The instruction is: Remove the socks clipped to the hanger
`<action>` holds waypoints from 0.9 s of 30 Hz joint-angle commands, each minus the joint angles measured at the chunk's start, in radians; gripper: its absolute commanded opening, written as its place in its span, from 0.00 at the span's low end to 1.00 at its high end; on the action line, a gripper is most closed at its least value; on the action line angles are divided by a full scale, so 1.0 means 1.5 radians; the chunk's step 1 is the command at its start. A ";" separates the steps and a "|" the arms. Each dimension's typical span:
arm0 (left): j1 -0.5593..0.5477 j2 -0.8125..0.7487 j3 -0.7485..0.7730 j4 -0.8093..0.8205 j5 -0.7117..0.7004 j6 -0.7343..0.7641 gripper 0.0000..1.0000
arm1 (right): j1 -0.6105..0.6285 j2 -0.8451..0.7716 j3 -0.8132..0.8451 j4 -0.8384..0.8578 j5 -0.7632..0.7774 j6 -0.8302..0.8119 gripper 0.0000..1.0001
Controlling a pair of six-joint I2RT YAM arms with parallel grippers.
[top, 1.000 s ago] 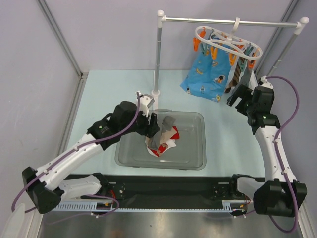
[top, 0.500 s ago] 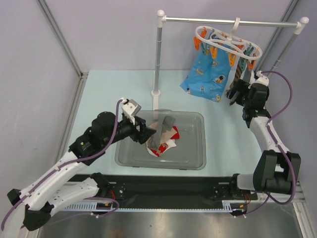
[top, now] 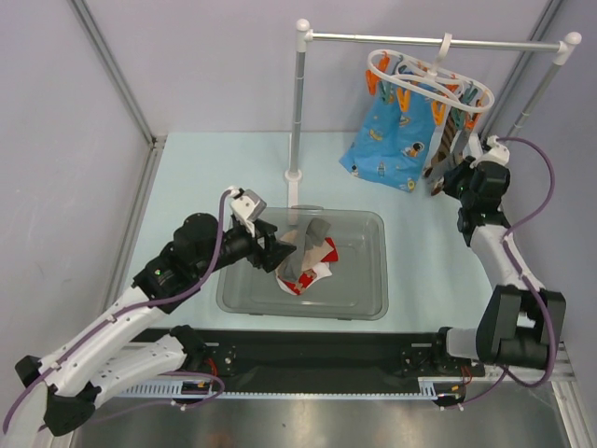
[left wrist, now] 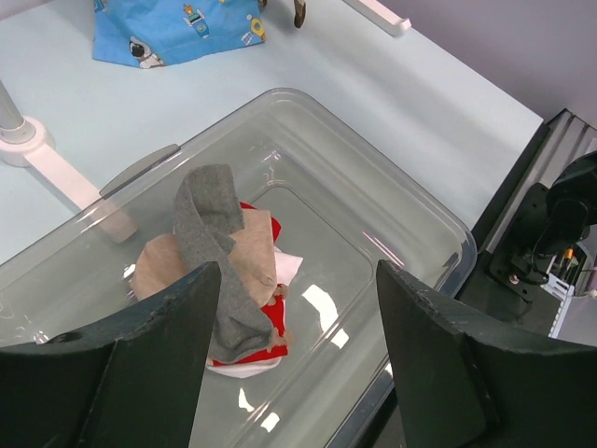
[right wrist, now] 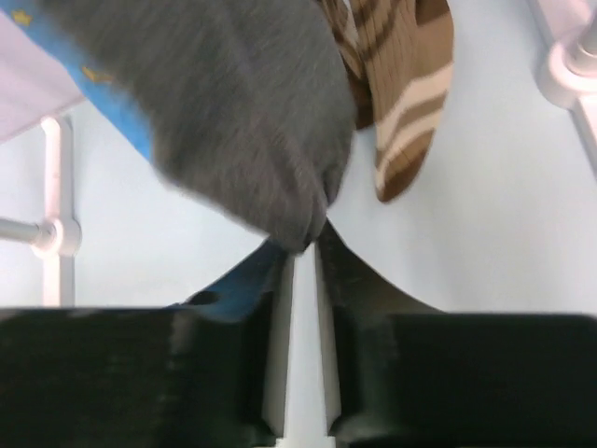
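**Right pincer on a hung sock, left one open over the bin**

Top view: the hanger (top: 424,84) hangs from the rail stand (top: 298,103) over the far right corner of the desk (top: 187,187). A blue cloth (top: 387,145) and a striped sock (top: 448,140) are clipped to it. My right pincer (top: 446,177) is up at the sock bottoms, near the right edge. My left pincer (top: 273,250) is over the bin (top: 373,280), mid-desk toward the near edge, just beside the pile of socks (top: 306,257) inside.

Left wrist: left pincer (left wrist: 297,280) is wide open, with nothing between the fingers (left wrist: 159,364). Below it the pile of socks (left wrist: 210,224) lies in the bin (left wrist: 373,177), grey over beige, red and white. Beyond the bin, the blue cloth hangs above the desk.

Right wrist: right pincer (right wrist: 305,247) is closed to a thin slit, pinching the toe of the hanging grey sock (right wrist: 233,112). The striped sock (right wrist: 401,103) is just beside it, and the blue cloth (right wrist: 233,282) is behind.
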 commanded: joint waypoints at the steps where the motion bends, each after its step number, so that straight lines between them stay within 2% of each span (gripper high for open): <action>1: -0.002 0.003 0.000 0.037 0.020 -0.003 0.73 | -0.001 -0.102 -0.029 -0.025 0.016 0.029 0.11; 3: -0.002 0.010 0.005 0.045 0.031 -0.015 0.73 | 0.000 -0.156 -0.034 -0.052 0.002 0.036 0.00; 7: -0.002 0.031 0.026 0.048 0.039 -0.048 0.72 | 0.007 -0.218 -0.006 -0.115 -0.034 0.047 0.00; 9: -0.002 0.048 0.059 0.040 0.048 -0.057 0.72 | 0.015 -0.237 0.013 -0.183 -0.038 0.046 0.00; 13: -0.002 0.097 0.082 0.083 0.052 -0.072 0.72 | 0.033 -0.254 0.053 -0.257 -0.085 0.060 0.00; 18: -0.009 0.182 0.150 0.144 0.074 -0.090 0.74 | 0.064 -0.258 0.090 -0.271 -0.167 0.097 0.00; 27: -0.045 0.403 0.292 0.242 0.092 -0.040 0.79 | 0.091 -0.267 0.128 -0.294 -0.202 0.146 0.00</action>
